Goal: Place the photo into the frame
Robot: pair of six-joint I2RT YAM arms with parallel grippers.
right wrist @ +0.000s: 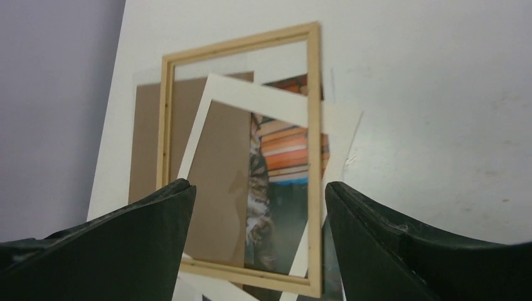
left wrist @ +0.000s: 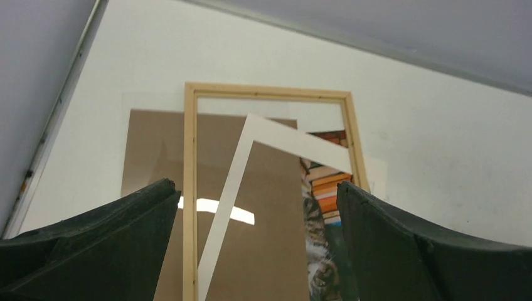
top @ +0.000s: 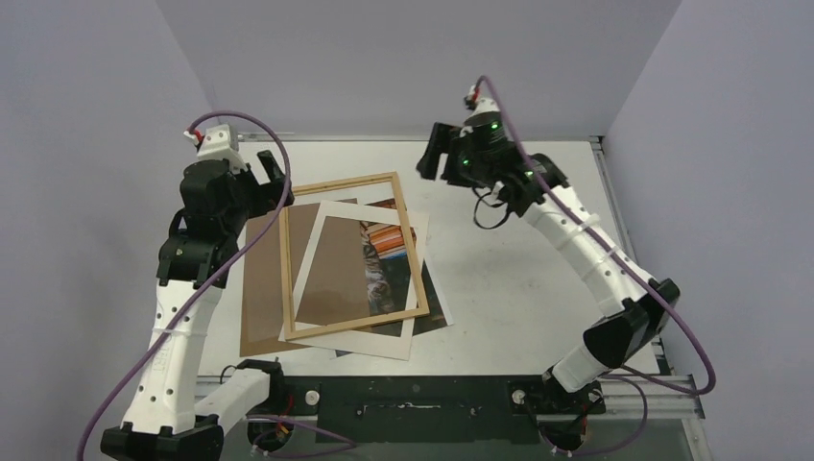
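We are holding the left end effector (left wrist: 255, 188) and the right end effector (right wrist: 257, 186) spread wide and empty above the desk (top: 518, 279), we think because the photo (top: 377, 264) is lying half hidden under the white mat (top: 360, 338) and the frame (top: 342, 182), and partly under the brown board (top: 264, 288).

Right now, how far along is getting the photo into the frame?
Barely started. Done: nothing. The photo lies under the white mat in a skewed pile with the brown backing board, the frame resting on top. In hand: nothing. The left end effector and right end effector are open and empty. Left: free the photo and seat it squarely in the frame.
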